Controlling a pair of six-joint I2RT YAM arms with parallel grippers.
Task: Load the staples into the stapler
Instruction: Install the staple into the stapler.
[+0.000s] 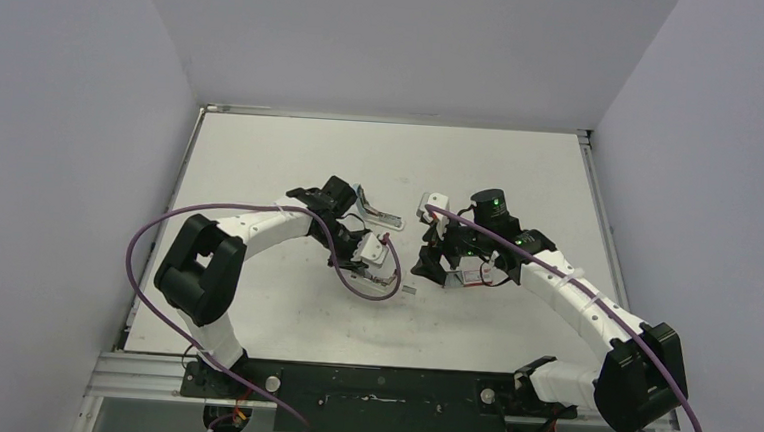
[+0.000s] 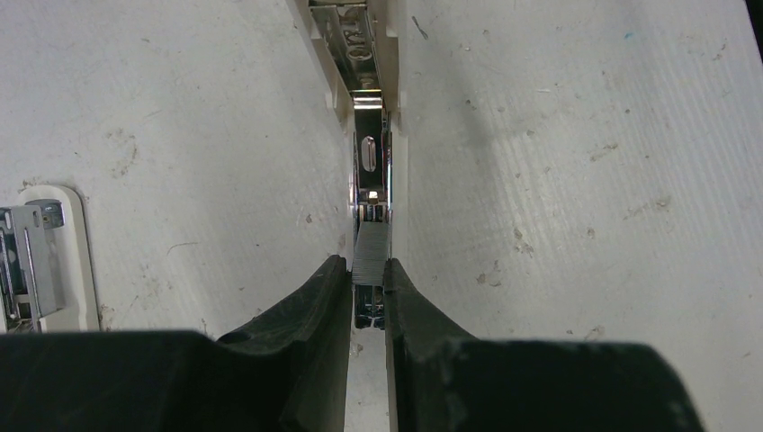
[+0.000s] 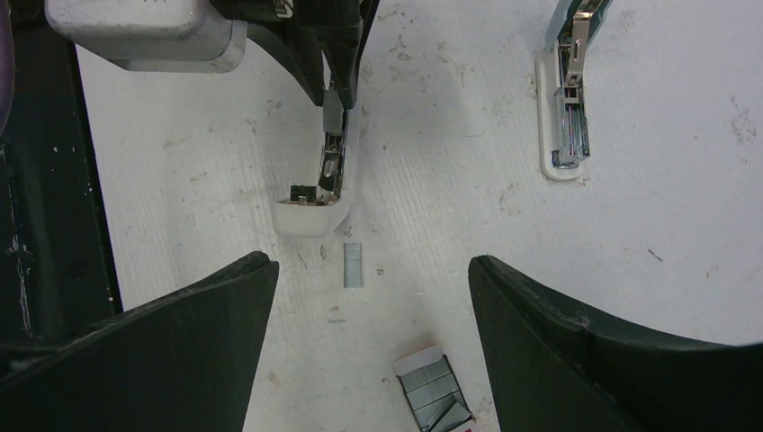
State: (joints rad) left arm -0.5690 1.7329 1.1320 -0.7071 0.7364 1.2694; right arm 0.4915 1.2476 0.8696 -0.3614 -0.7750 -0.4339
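Note:
The white stapler [image 1: 383, 216] lies opened out on the table. Its magazine half [image 2: 369, 135] runs straight ahead of my left gripper [image 2: 369, 270]. The left gripper is shut on a silvery strip of staples [image 2: 370, 252], held in line over the near end of the magazine channel. From the right wrist view the left gripper [image 3: 335, 94] sits over that magazine half [image 3: 315, 193]. A second stapler lies apart to the right. My right gripper [image 3: 371, 263] is open and empty above the table.
A loose staple strip [image 3: 353, 265] lies just off the white stapler's hinge end. The open red-and-white staple box [image 3: 432, 391], with strips inside, lies between the right fingers; it also shows in the top view [image 1: 475, 274]. The second stapler shows at left [image 2: 45, 261].

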